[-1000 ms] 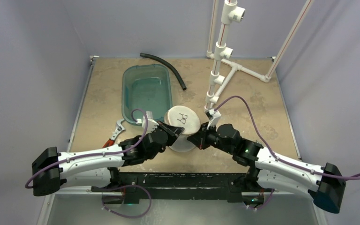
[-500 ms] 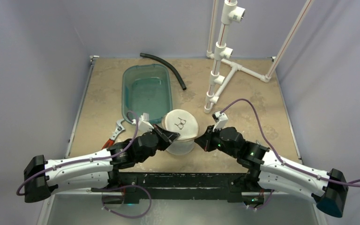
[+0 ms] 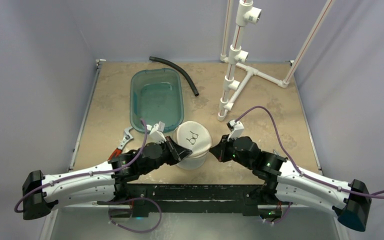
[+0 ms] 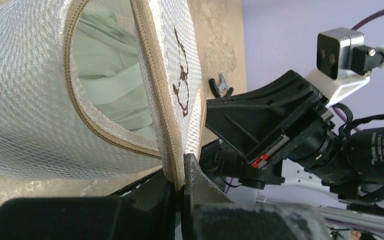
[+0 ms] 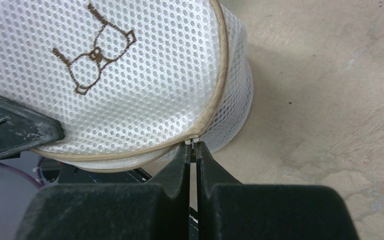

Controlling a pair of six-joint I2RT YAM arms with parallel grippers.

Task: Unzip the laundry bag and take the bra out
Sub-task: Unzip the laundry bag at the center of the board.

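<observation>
Mesh laundry bag (image 3: 194,150), left gripper (image 4: 182,175) pinching lid (image 4: 190,60)

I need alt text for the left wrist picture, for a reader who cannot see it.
The left gripper pinches the rim of the round top of the white mesh laundry bag, which is partly unzipped and shows pale green fabric inside. The right arm is just beyond the top.
</observation>
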